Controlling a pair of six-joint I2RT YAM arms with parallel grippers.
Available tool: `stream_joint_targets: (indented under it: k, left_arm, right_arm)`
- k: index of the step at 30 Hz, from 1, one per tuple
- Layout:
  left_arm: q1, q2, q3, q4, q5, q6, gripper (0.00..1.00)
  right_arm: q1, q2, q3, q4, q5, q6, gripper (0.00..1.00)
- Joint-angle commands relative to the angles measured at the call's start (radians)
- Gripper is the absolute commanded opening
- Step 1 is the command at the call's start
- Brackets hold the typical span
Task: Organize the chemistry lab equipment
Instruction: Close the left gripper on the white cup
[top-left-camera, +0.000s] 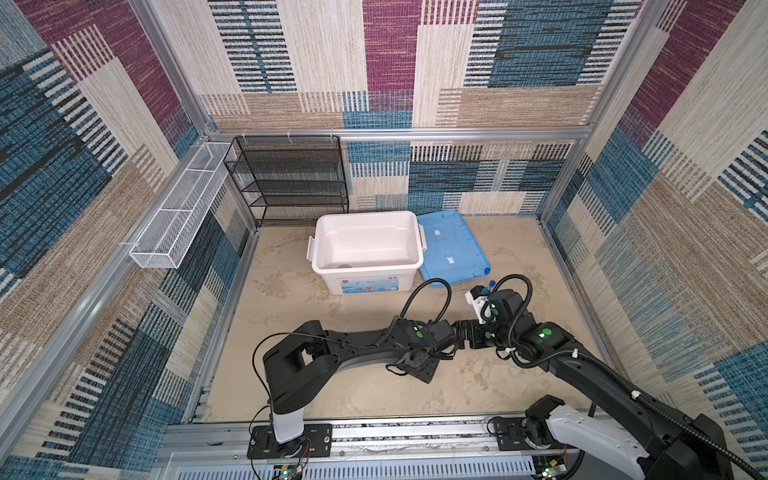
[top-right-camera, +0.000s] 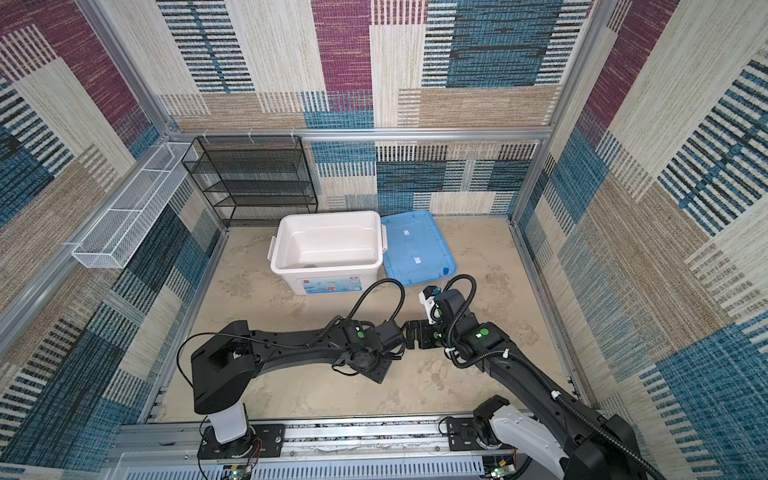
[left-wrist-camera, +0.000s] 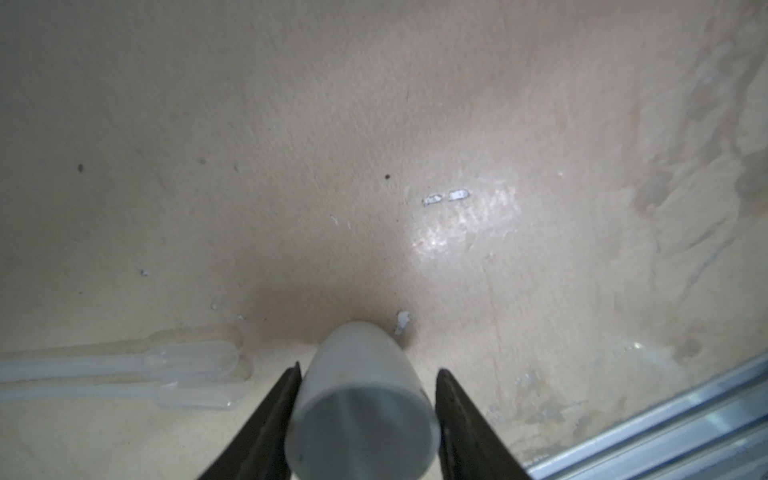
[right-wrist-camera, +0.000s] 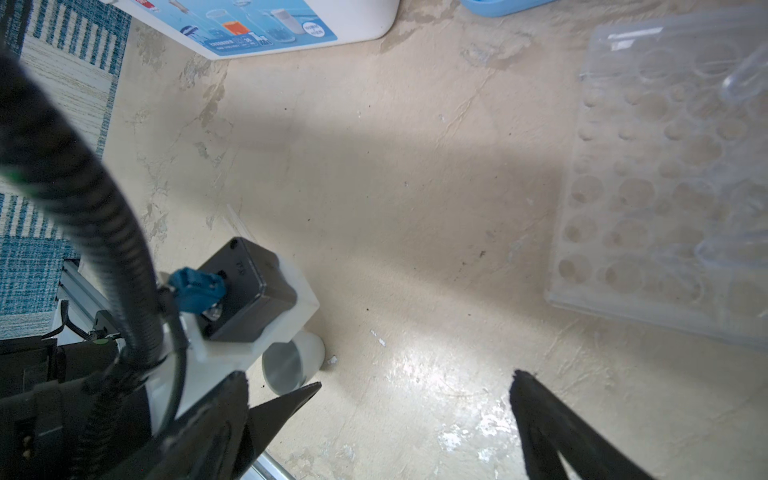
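Left gripper (left-wrist-camera: 369, 370) jaws bracket a small white round dish (left-wrist-camera: 361, 399) at lower centre of the left wrist frame. One finger appears to touch its wall and the other sits a sliver off, so whether the grip is made cannot be told. The dish rests on the desk (left-wrist-camera: 374, 145), upright, with its grey round mouth toward the lens.

The right gripper (right-wrist-camera: 417, 380) is near it, jaws spread wide and empty. Two clear droppers (left-wrist-camera: 195, 361) lie at lower left of the left wrist frame. A clear holed rack (right-wrist-camera: 648, 199) fills the right of the right wrist frame.

The white bin (top-left-camera: 365, 245) stands open at centre in both top views, with the blue lid (top-left-camera: 451, 249) alongside.

The risk is that the smooth curved wall, pinched off-centre, squirts free and tips over. The two wrists, nearly touching, could also knock.

Both top views hide dish and droppers beneath the arms. What lies on the rack is too blurred to name.
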Motion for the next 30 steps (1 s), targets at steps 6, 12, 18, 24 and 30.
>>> stream_joint_targets:
  k: [6,12,18,24,30]
  left_arm:
    - [-0.002,0.017,0.015,-0.027,-0.018,-0.021,0.52]
    - [-0.003,0.026,0.02,-0.025,-0.012,-0.018,0.46]
    - [-0.003,0.028,0.02,-0.027,-0.007,-0.013,0.42]
    - [-0.005,0.02,0.018,-0.026,-0.013,-0.014,0.39]
    - [-0.006,0.019,0.021,-0.025,-0.011,-0.014,0.32]
  right_arm:
    - [0.002,-0.004,-0.001,0.029,0.003,-0.003,0.97]
    - [0.002,-0.023,-0.004,0.032,0.018,0.003,0.97]
    - [0.002,-0.027,-0.002,0.032,0.018,0.007,0.96]
    - [0.002,-0.025,-0.002,0.033,0.006,0.005,0.96]
    - [0.002,-0.04,-0.002,0.036,0.003,0.003,0.95]
